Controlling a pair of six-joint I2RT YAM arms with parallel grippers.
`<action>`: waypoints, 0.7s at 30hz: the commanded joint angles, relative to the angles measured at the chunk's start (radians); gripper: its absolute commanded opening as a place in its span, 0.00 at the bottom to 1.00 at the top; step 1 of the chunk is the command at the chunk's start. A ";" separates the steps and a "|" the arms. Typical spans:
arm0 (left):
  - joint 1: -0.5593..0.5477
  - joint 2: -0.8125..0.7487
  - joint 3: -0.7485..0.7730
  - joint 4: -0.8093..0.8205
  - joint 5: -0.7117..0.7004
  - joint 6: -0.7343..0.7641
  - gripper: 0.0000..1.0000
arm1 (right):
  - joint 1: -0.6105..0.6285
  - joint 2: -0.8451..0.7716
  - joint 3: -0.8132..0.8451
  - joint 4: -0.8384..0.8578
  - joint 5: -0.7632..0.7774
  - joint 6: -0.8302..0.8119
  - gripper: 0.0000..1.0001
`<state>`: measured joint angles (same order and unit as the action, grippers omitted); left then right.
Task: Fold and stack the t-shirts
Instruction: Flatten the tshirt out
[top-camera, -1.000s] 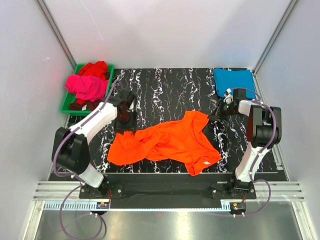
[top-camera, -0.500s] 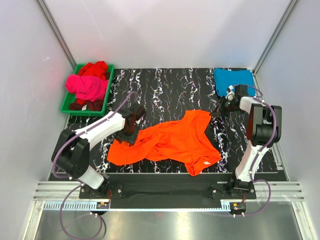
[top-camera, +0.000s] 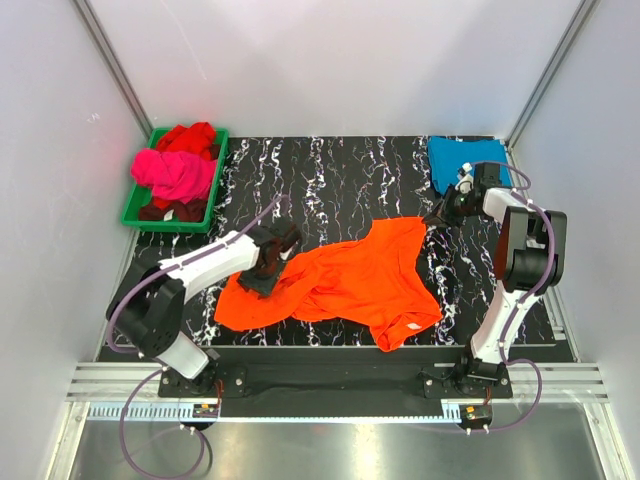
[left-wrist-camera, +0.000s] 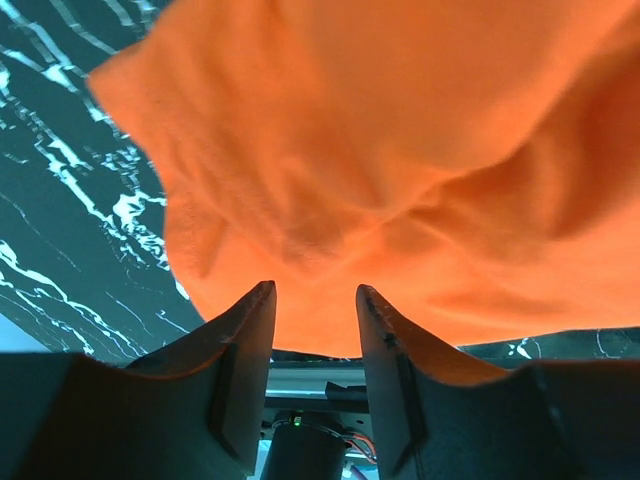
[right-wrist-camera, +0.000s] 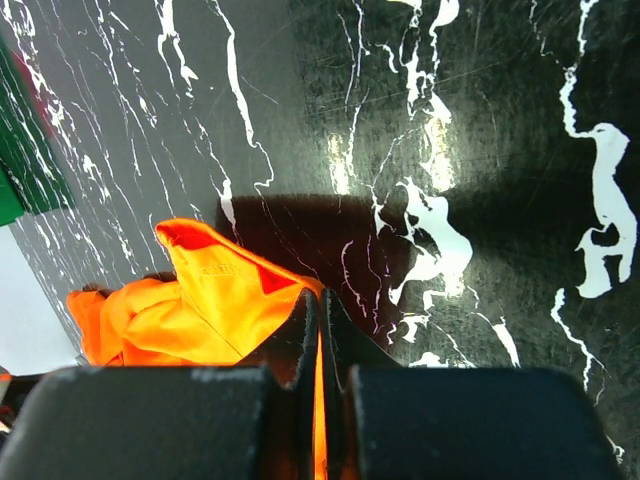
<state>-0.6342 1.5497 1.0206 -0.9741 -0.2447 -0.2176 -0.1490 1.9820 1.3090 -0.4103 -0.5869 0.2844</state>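
The bright orange t-shirt (top-camera: 340, 285) lies crumpled in the middle of the black marbled table. My right gripper (top-camera: 441, 217) is shut on its far right corner, and the wrist view shows orange cloth (right-wrist-camera: 215, 300) pinched between the jaws. My left gripper (top-camera: 262, 275) is open just above the shirt's left part (left-wrist-camera: 380, 170), with nothing between its fingers (left-wrist-camera: 240, 345). The teal-blue t-shirt (top-camera: 465, 163) lies folded at the back right. The magenta-pink t-shirt (top-camera: 175, 175) and the red t-shirt (top-camera: 190, 137) are bunched in the green tray (top-camera: 135, 214).
The green tray stands at the back left of the table (top-camera: 330, 180). White enclosure walls stand on both sides. The arms' mounting rail (top-camera: 330, 375) runs along the near edge.
My left gripper has moved nearer, from the bare table onto the shirt's left edge. My right gripper has drawn the shirt's corner towards the back right.
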 joint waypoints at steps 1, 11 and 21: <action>-0.030 0.029 0.004 0.012 -0.038 0.007 0.40 | -0.009 0.009 0.035 -0.008 -0.011 0.002 0.00; -0.044 0.090 0.016 -0.011 -0.090 -0.025 0.36 | -0.020 0.011 0.038 -0.015 -0.019 -0.004 0.00; -0.044 0.133 0.010 0.011 -0.139 -0.020 0.35 | -0.029 0.003 0.038 -0.013 -0.028 -0.002 0.00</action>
<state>-0.6743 1.6817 1.0206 -0.9741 -0.3283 -0.2325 -0.1680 1.9823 1.3090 -0.4179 -0.5930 0.2840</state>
